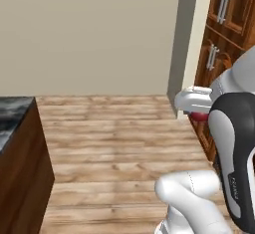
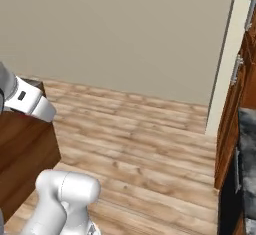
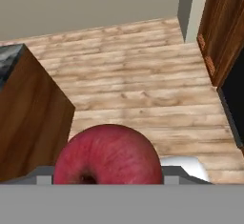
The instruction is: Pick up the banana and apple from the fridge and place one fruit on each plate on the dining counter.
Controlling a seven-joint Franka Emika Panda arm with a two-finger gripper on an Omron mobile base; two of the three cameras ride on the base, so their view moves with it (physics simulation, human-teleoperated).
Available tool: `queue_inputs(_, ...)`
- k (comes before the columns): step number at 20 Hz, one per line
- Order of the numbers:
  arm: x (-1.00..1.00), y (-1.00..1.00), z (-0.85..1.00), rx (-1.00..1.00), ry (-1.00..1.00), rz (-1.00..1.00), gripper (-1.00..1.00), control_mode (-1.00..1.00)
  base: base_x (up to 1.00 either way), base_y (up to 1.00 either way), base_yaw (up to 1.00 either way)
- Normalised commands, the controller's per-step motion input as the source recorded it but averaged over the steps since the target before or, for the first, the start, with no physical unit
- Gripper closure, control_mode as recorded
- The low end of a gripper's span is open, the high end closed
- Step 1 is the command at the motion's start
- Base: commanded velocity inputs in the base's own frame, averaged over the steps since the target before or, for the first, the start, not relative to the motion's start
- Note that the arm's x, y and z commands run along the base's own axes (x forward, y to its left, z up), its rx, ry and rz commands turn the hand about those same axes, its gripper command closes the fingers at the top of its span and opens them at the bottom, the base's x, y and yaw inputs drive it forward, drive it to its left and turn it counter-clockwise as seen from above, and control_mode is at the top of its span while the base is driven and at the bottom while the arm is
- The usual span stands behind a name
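Apple (image 3: 108,155) — dark red, sitting between the jaws of the gripper (image 3: 108,178), which is clamping it above the wood floor (image 3: 143,89) — dining counter (image 3: 28,118) lying beside it.

A sliver of dark red apple (image 1: 200,116) shows under the white pincer (image 1: 195,109), above the wooden floor (image 1: 119,143). The marble worktop (image 1: 12,113) stands at left, brown cabinets (image 1: 224,24) at right.
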Motion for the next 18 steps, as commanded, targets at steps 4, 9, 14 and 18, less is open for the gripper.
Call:
queue_inputs(4,0.0,0.0,0.0,0.0,0.0,0.0,1.0,1.0,0.99,-0.17,0.31)
queue_inputs(9,0.0,0.0,0.0,0.0,0.0,0.0,1.0,1.0,1.0,-0.03,0.24)
queue_inputs(14,0.0,0.0,0.0,0.0,0.0,0.0,1.0,1.0,1.0,-0.06,0.24)
queue_inputs(18,0.0,0.0,0.0,0.0,0.0,0.0,1.0,1.0,1.0,-0.03,0.28)
